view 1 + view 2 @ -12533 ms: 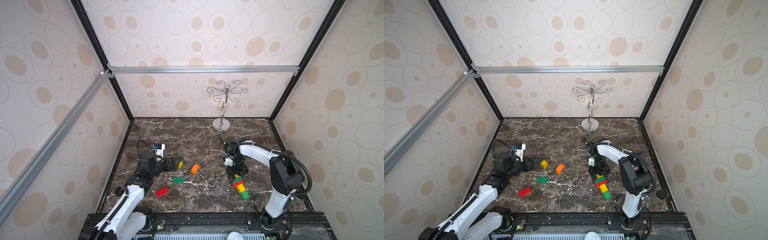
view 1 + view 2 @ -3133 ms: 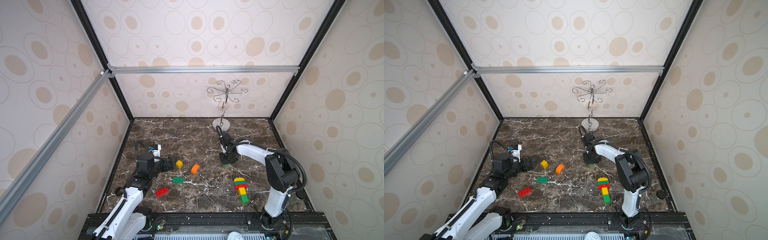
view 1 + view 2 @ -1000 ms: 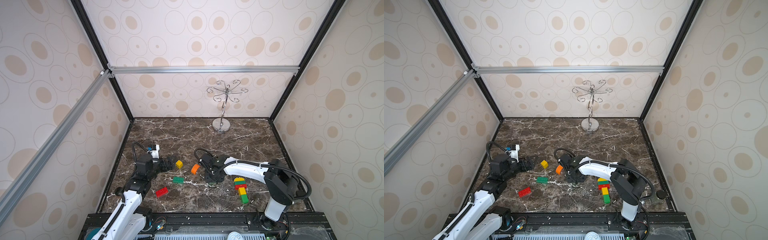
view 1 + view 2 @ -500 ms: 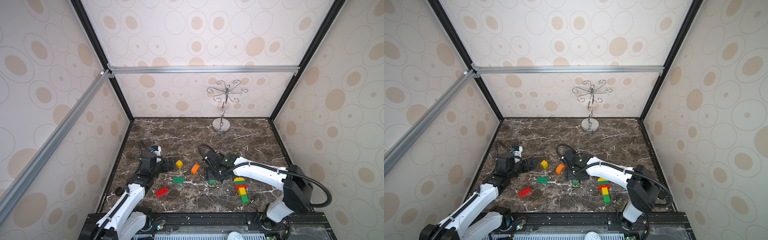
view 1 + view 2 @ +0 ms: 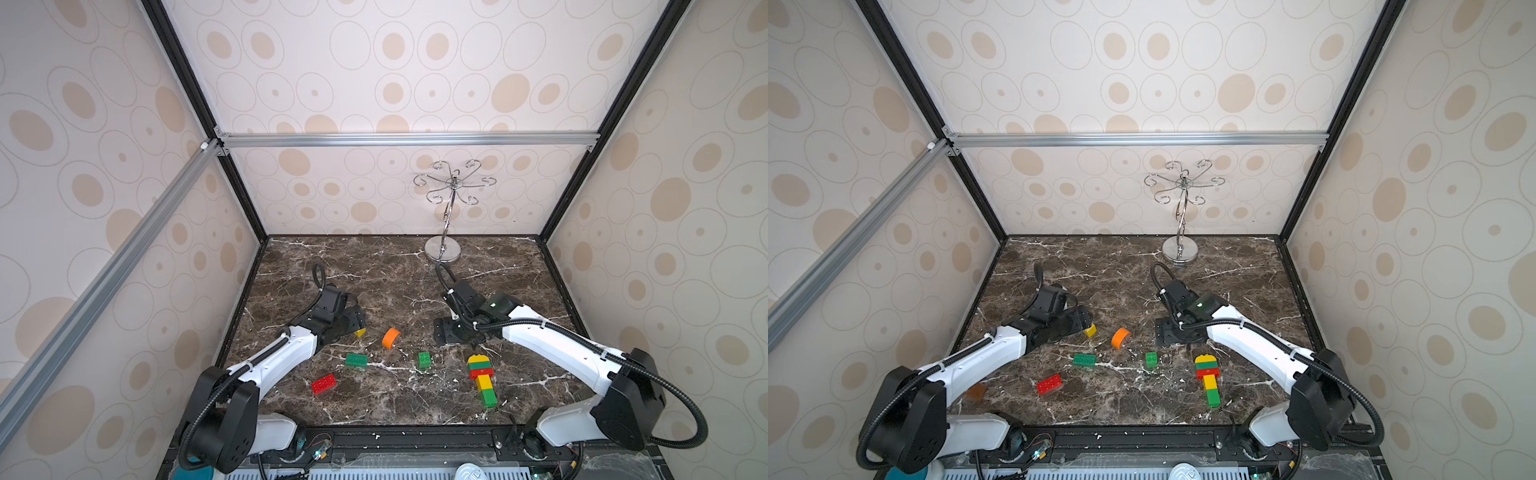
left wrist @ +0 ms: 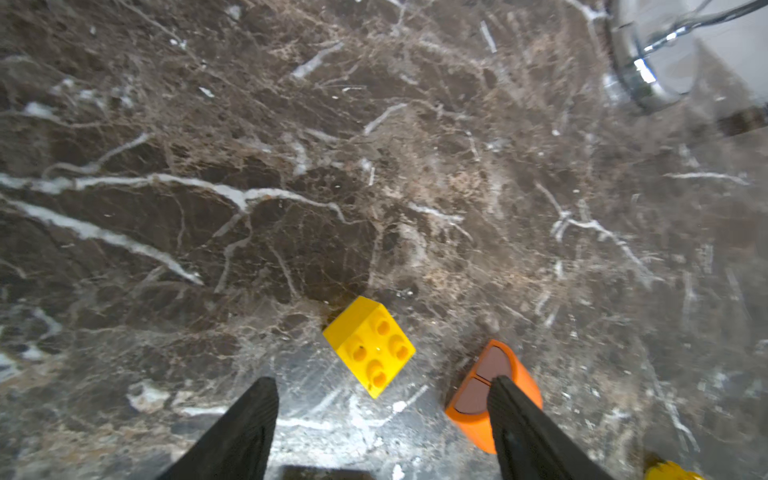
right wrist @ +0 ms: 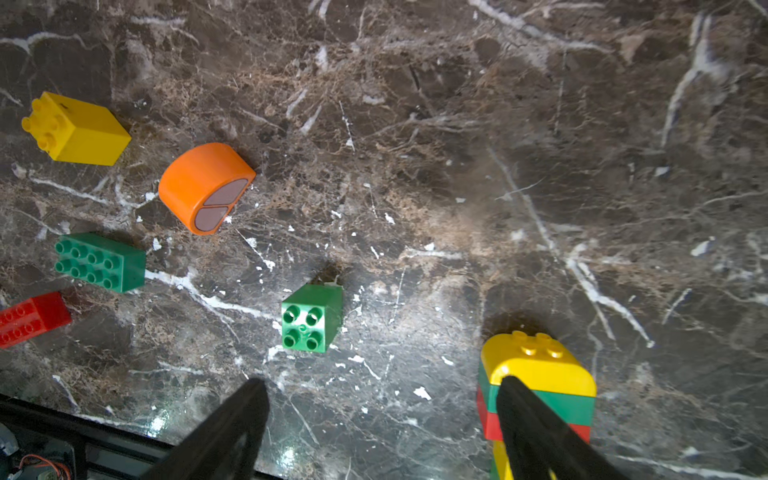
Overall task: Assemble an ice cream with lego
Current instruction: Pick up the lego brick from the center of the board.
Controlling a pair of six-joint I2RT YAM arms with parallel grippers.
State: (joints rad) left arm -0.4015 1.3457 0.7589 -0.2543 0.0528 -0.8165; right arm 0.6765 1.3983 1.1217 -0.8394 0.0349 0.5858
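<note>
Fingers (image 6: 237,432) parted, empty, on left gripper (image 6: 382,382) and right gripper (image 7: 381,381). Square left pair on yellow brick (image 6: 370,345), clear of orange dome (image 6: 471,419), before closing.

Left arm (image 5: 274,359): long white glossy links, chunky rounded black joint housings. Black corrugated hose (image 5: 319,276) loops at the wrist, and another runs along the white link round the big joint. White base (image 5: 276,432).

Right arm (image 5: 552,343): same build, with white links, black joints and a white base (image 5: 565,424). Black corrugated cable (image 5: 701,422) loops wide off the big housing. Thin black ties ring the white link. Small green light (image 5: 493,305) on the black wrist block.

Left tool (image 6: 382,382): two black tapered fingers (image 6: 241,432) with a fine ribbed surface. Right tool (image 7: 381,381): same black ribbed fingers (image 7: 536,432).
</note>
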